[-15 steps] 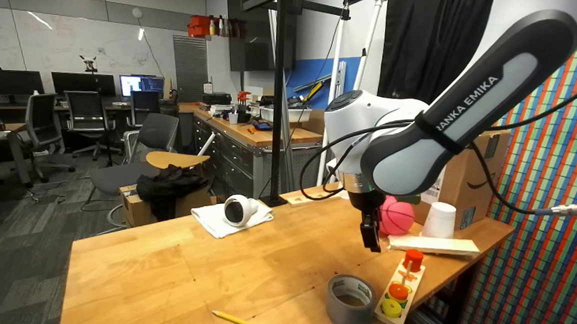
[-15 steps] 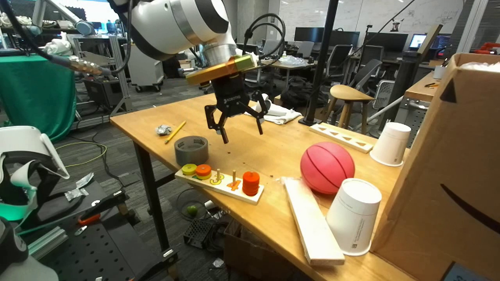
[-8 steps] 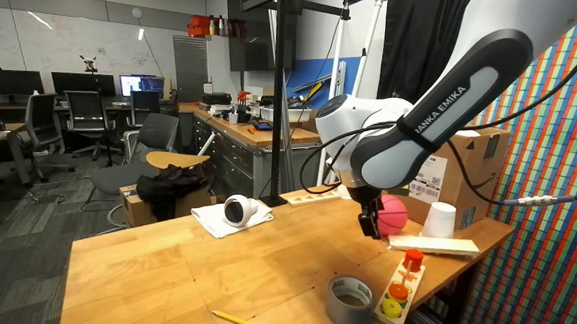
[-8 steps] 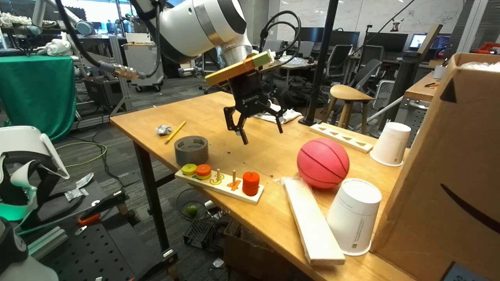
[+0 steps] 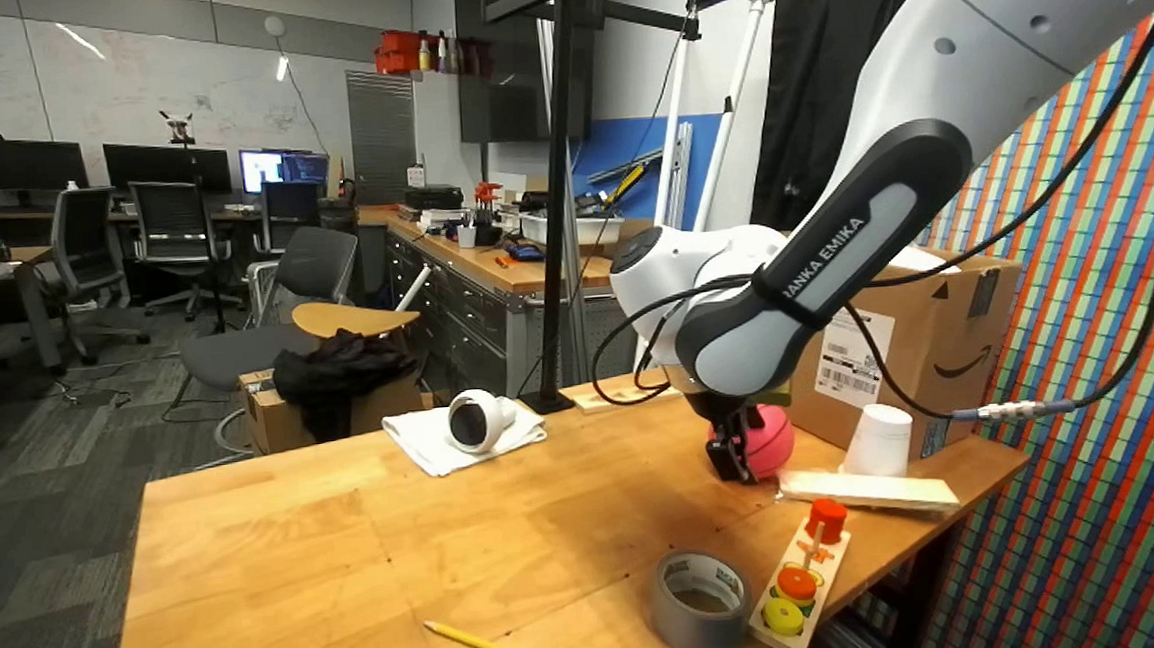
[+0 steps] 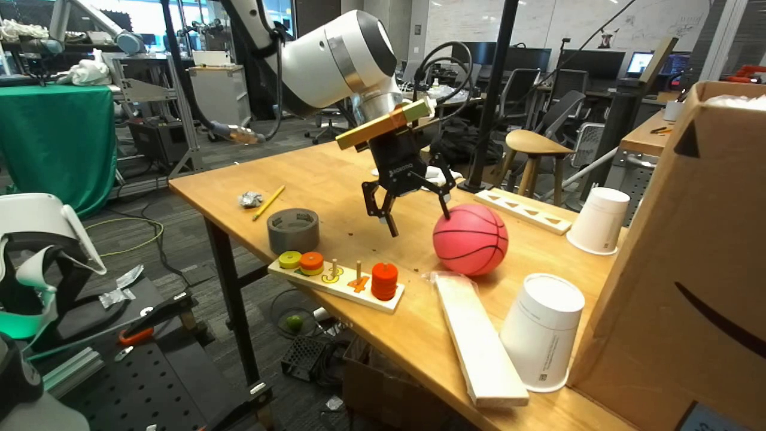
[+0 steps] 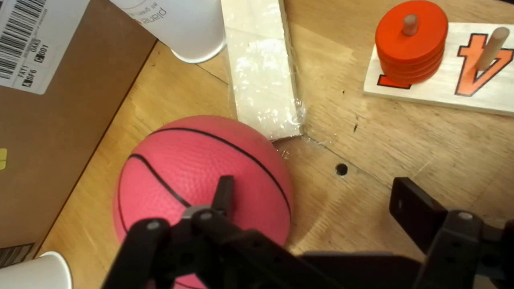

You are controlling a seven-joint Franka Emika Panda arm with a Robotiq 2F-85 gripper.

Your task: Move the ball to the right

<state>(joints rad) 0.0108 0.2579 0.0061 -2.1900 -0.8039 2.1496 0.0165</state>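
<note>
In an exterior view, the ball (image 5: 772,440) sits right of centre on the desk (image 5: 350,538), partly hidden behind the fingers (image 5: 733,463), with a cardboard box (image 5: 925,363) behind it to the right. The desk spreads broadly from there to its edge at the left of the frame; its right edge slants down past the peg board (image 5: 829,561) and the tape roll (image 5: 696,635).

In an exterior view, the fingers (image 6: 391,225) are released and spread apart above the desk, one tip overlapping the upper left of the ball (image 6: 473,242); contact cannot be told. A plank (image 6: 479,341) and an upturned cup (image 6: 541,341) stand below it at lower right. The peg board lies along the near edge, left of centre.

In the wrist view, the ball (image 7: 188,172) fills the centre left, one of the fingers in front of it, the other well apart at right. A strip of desk separates ball and box; the plank's end is just beside the ball's upper right.
</note>
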